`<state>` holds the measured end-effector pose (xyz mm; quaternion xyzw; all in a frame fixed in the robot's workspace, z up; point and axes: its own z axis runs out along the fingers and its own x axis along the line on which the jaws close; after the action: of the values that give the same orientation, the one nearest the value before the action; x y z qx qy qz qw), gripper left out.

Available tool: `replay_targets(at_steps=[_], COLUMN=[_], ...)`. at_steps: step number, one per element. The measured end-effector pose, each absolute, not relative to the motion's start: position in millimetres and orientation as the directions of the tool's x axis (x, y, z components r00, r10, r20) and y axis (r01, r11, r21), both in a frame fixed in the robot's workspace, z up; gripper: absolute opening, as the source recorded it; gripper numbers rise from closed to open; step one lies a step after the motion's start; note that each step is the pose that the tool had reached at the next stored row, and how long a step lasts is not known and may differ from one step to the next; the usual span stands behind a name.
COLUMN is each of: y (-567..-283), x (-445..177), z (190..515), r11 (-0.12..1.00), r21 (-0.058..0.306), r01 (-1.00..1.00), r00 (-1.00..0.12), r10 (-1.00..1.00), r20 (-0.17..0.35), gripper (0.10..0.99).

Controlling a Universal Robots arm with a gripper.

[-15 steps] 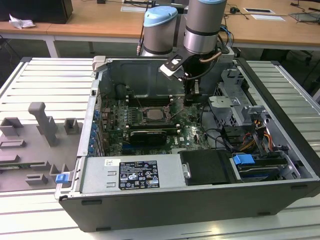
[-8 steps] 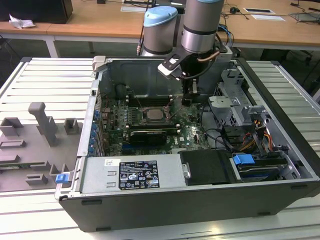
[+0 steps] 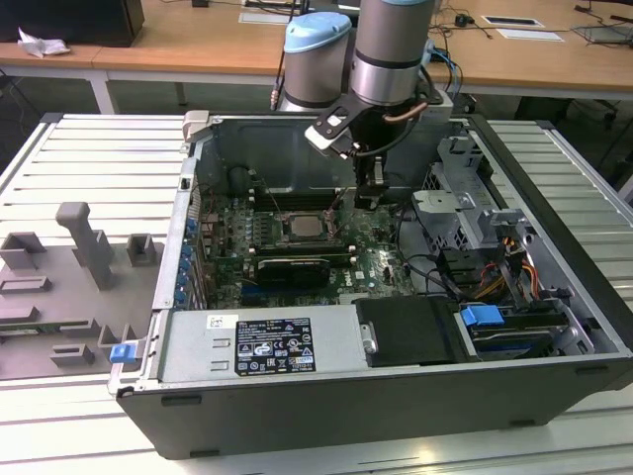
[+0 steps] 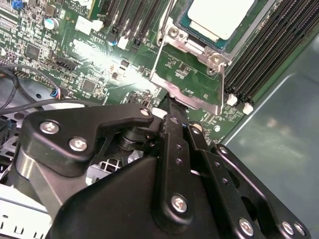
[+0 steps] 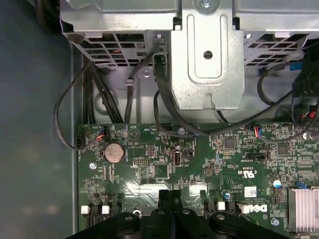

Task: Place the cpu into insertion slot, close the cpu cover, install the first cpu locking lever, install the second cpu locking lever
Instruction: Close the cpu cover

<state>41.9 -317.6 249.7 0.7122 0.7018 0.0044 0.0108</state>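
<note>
The cpu (image 3: 302,227) is a pale silver square lying flat in the insertion slot (image 4: 180,21) on the green motherboard; it also appears in the second wrist view (image 4: 219,17). The cpu cover (image 4: 199,102), a silver frame with a window, is swung open and lies over the board beside the slot. My gripper (image 3: 368,201) hangs inside the case to the exterior view's right of the cpu. Its black fingers are shut together (image 5: 169,193), and their tips (image 4: 168,99) sit at the cover's free edge. A thin metal lever (image 4: 164,30) stands up beside the slot.
A black graphics card (image 3: 292,267) lies in front of the slot. A metal drive cage (image 3: 465,213) with cables is on the exterior view's right, and memory slots (image 4: 269,45) flank the socket. Case walls enclose the board. Grey fixtures (image 3: 89,242) stand on the table outside.
</note>
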Motion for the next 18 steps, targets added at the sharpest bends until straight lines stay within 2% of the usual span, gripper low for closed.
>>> replay_targets(at_steps=[18], y=[-317.6], x=[26.5], z=[249.6], r11=[-0.015], r21=[0.022], r01=[1.0], r00=[0.015], r10=[1.0], r20=[-0.009], gripper=[0.106])
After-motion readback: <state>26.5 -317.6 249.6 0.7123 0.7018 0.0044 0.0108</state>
